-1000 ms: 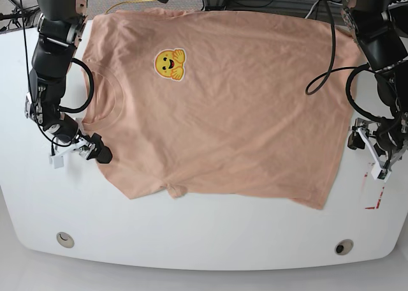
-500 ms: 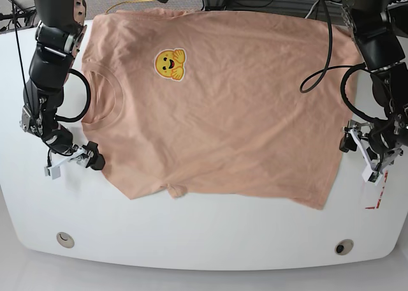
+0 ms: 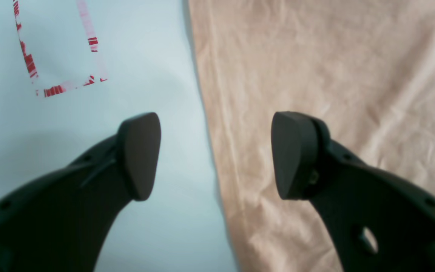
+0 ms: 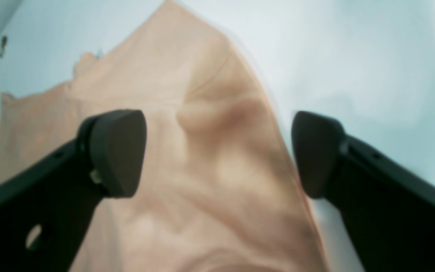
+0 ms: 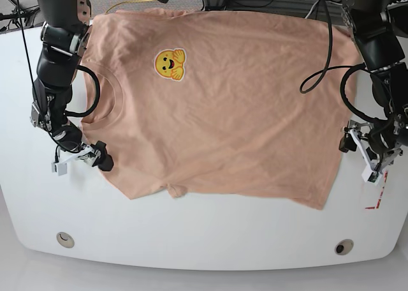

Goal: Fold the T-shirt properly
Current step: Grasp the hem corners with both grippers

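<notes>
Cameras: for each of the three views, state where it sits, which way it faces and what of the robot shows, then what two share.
Base: high above the white table, looking down on the spread peach-pink cotton T-shirt; both black arms show, the left gripper and the right gripper.
Left wrist: behind the open left gripper, facing down at the shirt's edge and red tape marks.
Right wrist: behind the open right gripper, facing wrinkled shirt fabric.
Shared: the red tape marks show in base and left wrist.

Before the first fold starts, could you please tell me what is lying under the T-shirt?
The T-shirt lies flat, patch side up, on the white table, which shows along three of its sides. Whatever lies beneath the cloth itself is covered, though no bulge suggests an object there.
</notes>
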Controlling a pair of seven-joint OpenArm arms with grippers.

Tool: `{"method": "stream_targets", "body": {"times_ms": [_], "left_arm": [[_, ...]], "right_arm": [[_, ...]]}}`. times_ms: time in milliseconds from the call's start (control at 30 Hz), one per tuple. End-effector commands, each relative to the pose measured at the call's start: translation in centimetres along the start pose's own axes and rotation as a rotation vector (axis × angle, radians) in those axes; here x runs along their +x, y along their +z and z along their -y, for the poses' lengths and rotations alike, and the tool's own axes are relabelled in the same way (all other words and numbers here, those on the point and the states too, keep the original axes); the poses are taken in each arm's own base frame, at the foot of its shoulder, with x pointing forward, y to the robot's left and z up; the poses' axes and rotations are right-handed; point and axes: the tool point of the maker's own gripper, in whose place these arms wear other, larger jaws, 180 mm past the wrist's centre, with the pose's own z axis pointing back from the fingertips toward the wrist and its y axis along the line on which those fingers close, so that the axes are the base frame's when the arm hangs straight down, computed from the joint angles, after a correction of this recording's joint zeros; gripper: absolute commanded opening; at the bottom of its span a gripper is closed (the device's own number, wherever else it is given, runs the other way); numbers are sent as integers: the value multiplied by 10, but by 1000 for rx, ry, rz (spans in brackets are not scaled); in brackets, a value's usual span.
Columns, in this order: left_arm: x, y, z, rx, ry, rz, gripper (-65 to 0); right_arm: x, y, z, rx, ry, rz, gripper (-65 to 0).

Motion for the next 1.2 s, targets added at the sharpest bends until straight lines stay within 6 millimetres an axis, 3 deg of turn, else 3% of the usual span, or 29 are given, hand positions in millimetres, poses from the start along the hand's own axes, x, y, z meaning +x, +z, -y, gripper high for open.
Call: {"method": "stream_targets", "body": {"times_ms": [0, 200, 467, 600, 667, 900, 967, 1100, 1167], "left_arm": [[18, 9, -9, 20, -12, 53, -217], [16, 6, -8, 16, -3, 47, -212], [23, -20, -21, -48, 127, 89, -211], [33, -34, -24, -83, 199, 151, -211], [38, -40, -27, -98, 241, 183, -211], [59, -57, -51, -38, 467, 316, -210], [60, -61, -59, -11, 528, 343, -210], [62, -75, -55, -24, 571, 351, -206], [56, -81, -51, -25, 567, 328, -172]], "right_arm": [[5, 0, 1, -13, 11, -10, -75], [-9, -12, -15, 23, -5, -45, -75], [-13, -17, -24, 41, -11, -50, -94], [-11, -17, -24, 40, -7, -46, -260], [-7, -18, -26, 43, -4, -40, -374], [-5, -17, -25, 41, -1, -39, -607], [-2, -14, -21, 31, 4, -38, -648], [-2, -13, -19, 28, 5, -39, -650], [-2, -13, -19, 28, 5, -39, -650]]}}
